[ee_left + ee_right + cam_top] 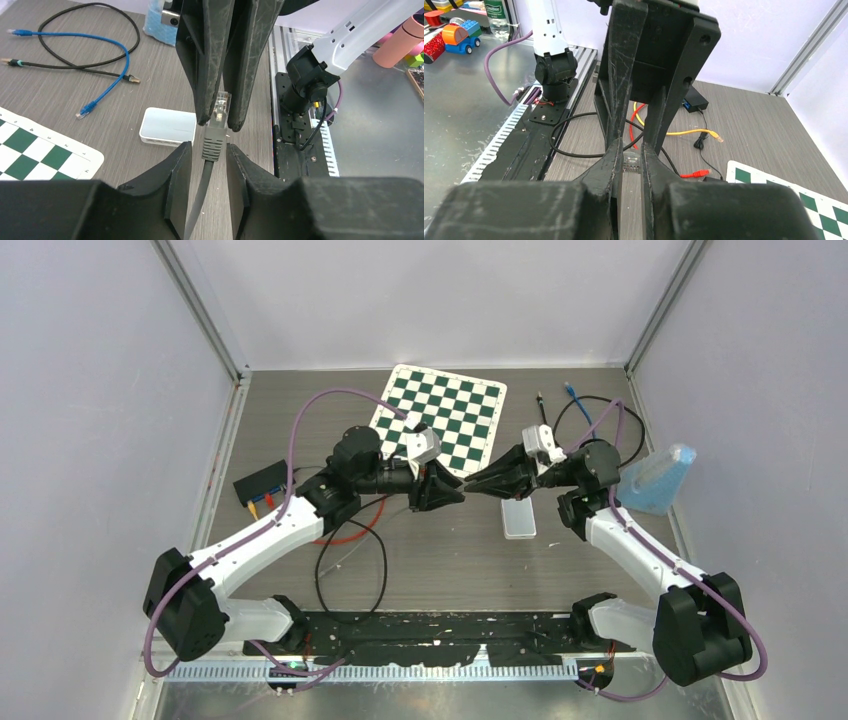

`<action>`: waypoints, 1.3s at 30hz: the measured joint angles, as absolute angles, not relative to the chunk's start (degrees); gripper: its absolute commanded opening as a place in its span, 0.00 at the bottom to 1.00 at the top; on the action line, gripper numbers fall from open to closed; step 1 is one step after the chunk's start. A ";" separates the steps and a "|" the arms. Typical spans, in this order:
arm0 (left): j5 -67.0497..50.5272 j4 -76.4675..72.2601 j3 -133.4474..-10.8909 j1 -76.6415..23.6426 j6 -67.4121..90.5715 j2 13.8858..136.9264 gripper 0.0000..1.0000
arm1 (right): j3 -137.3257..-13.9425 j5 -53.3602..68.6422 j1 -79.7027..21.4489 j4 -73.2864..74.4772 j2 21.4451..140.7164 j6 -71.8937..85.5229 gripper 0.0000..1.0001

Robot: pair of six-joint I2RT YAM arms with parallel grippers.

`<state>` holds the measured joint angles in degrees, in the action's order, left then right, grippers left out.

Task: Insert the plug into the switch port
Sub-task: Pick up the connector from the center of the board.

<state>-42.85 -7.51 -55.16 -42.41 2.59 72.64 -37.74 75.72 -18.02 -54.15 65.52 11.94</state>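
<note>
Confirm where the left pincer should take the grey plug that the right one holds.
Take the grey boot just behind the clear head, coming from the cable side, opposite the right pincer. That pincer covers the head's flanks. The boot sticks out bare, and gripping it probably leaves the head free to insert.

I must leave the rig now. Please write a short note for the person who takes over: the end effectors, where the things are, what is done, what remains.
Right end effector: shut on the clear tip of the plug, holding it in the air.
Left end effector: fingers close on both sides of the grey boot; a firm grip cannot be confirmed.
Small white box, likely the switch: lies on the table, untouched.
Done: plug is up, and both arms meet at it.
Left: probably settle the grip, carry the plug to the port, insert it.
</note>
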 measured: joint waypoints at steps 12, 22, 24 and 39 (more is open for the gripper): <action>-42.65 -9.10 -54.30 -42.63 2.59 72.62 0.00 | -37.56 75.29 -18.04 -44.36 65.32 6.76 0.31; -42.00 -9.56 -53.30 -42.63 2.52 72.60 0.00 | -41.93 64.07 -18.15 -33.76 63.09 10.52 0.61; -41.82 -9.54 -53.15 -42.63 2.52 72.60 0.00 | -42.57 62.50 -18.15 -32.62 62.35 12.03 0.61; -39.57 -9.45 -53.10 -42.63 2.50 72.60 0.00 | -52.80 52.80 -18.13 -3.99 61.25 18.79 0.57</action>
<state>-39.57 -9.45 -53.10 -42.63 2.50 72.60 -52.80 52.80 -18.13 -3.99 61.25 18.79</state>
